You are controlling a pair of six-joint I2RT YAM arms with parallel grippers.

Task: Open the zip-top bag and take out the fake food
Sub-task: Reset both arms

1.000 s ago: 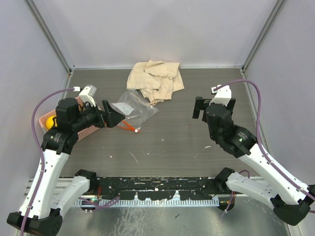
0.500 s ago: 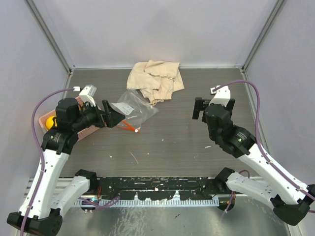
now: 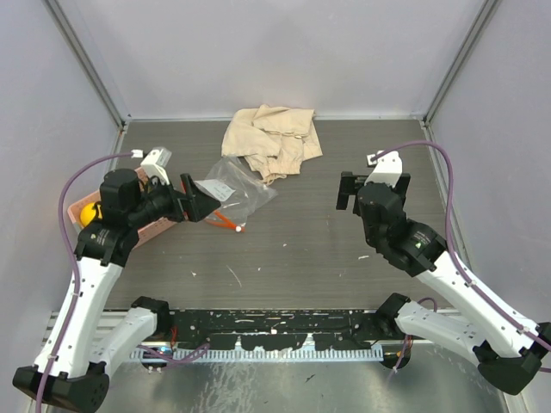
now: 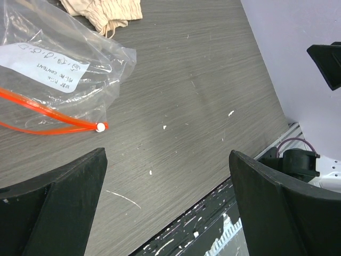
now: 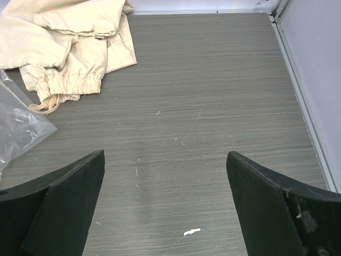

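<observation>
From overhead, there was the zip-top bag (image 3: 234, 194), lying flat on the grey table (image 3: 301, 249), left of centre, and just in front of the beige cloth (image 3: 271, 138) that was bunched up towards the back wall. The left gripper (image 3: 202, 200) hovered right at the bag's near-left edge with its jaws spread wide and nothing between them. Over on the right, the right gripper (image 3: 374, 185) hung well apart from the bag, also gaping wide and carrying nothing. At the far left, half hidden behind the left arm, sat the pink basket (image 3: 159, 225), and a yellow bit of fake food (image 3: 89, 214) showed in it.

Down at the left wrist, both black fingers (image 4: 53, 213) stood far apart at the bottom of the view, over bare tabletop. The bag (image 4: 101, 58) filled the upper left, clear plastic with a white label (image 4: 45, 66). Its orange zip strip (image 4: 42, 114) ran as two lines that parted to the left and met at a small white end. The strip lay just beyond the left finger, but well below it, and they didn't touch. A corner of the cloth (image 4: 101, 10) peeked in at the top.

At the right wrist, the fingers (image 5: 277, 213) were again spread wide above the table. The cloth (image 5: 64, 37) was at the upper left, and one clear corner of the bag (image 5: 18, 122) poked in beneath it at the left edge.
</observation>
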